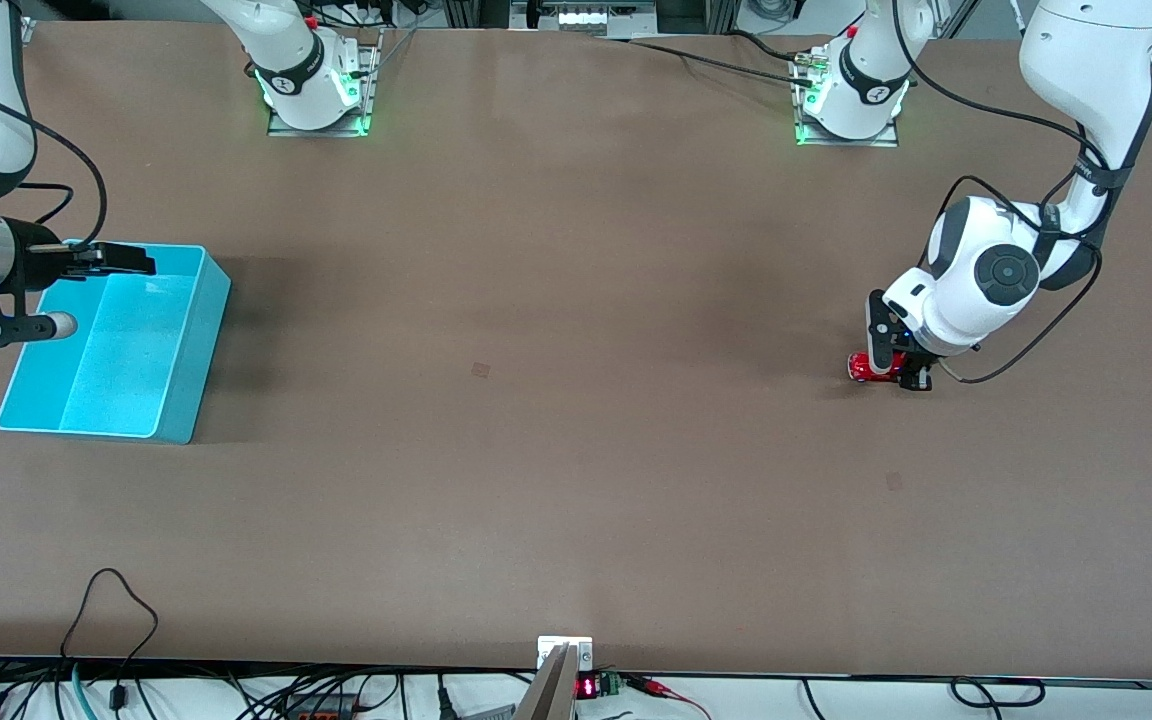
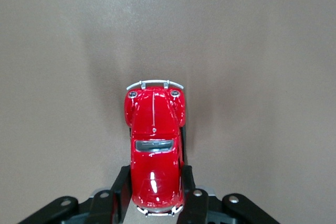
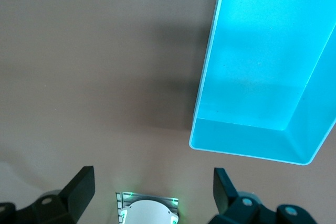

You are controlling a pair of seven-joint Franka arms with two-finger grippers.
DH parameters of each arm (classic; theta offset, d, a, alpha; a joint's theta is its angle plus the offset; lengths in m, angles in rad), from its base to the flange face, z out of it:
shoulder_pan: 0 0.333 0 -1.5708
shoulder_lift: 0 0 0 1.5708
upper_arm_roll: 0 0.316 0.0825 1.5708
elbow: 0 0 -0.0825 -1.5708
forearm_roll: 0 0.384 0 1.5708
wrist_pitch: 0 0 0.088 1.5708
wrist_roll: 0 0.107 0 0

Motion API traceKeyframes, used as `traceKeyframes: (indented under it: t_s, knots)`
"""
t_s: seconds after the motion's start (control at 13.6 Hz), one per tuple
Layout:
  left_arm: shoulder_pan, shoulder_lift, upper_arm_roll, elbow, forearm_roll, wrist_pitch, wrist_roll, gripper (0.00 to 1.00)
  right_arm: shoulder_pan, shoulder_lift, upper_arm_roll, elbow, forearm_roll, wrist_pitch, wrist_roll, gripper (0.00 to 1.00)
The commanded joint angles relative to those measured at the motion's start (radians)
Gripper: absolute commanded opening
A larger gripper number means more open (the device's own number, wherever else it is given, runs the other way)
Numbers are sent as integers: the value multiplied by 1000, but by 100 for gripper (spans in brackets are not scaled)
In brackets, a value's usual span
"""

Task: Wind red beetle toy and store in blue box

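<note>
The red beetle toy (image 1: 868,367) is low at the tabletop toward the left arm's end, its rear held in my left gripper (image 1: 898,368). In the left wrist view the toy (image 2: 154,140) points away from the wrist, and my left gripper (image 2: 156,195) is shut on its sides just ahead of the rear bumper. The blue box (image 1: 204,340) stands empty at the right arm's end of the table. My right gripper (image 1: 131,260) hovers open over the box's rim nearest the bases. The right wrist view shows the right gripper (image 3: 152,190) open with nothing between its fingers, and the box (image 3: 262,61) beside it.
Both arm bases (image 1: 316,90) (image 1: 851,100) with green lights stand along the table edge farthest from the front camera. The right arm's base (image 3: 149,211) also shows in the right wrist view. Cables and a small display (image 1: 586,686) lie at the near edge. Bare brown tabletop (image 1: 536,350) separates box and toy.
</note>
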Motion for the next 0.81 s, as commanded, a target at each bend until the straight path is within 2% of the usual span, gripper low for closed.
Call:
traceKeyframes:
  t_s: [0.0, 0.22, 0.73]
  knots:
    - [37, 22, 1, 4, 18, -8, 37, 23, -4, -3, 7, 15, 6, -20, -10, 100]
    - [83, 28, 0, 11, 18, -8, 156, 23, -3, -3, 6, 15, 6, -19, -10, 100]
    - [232, 100, 4, 45, 16, -8, 259, 24, -4, -3, 7, 16, 8, -20, -12, 100]
